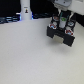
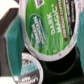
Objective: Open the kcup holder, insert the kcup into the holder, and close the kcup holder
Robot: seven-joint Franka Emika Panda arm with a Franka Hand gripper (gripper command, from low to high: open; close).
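The kcup (image 2: 47, 27), white-rimmed with a green "Dark Magic" top, fills the wrist view, tilted and very close to the camera. It appears held between my fingers, which are blurred at the picture's edges. An empty round black slot (image 2: 56, 62) lies just beyond it, and a dark-topped pod (image 2: 26, 71) sits in a neighbouring slot. In the exterior view the black kcup holder (image 1: 61, 32) stands at the right rear of the table, its drawer pulled out toward the front. My gripper (image 1: 63, 18) hangs right over its pod slots. The kcup itself is too small to make out there.
A tall white bottle-shaped post (image 1: 25, 12) stands at the back, left of the holder in the exterior view. Dark objects line the back edge (image 1: 7, 19). The white tabletop (image 1: 30, 57) spreads in front. Several pods (image 1: 70, 30) sit in the holder's slots.
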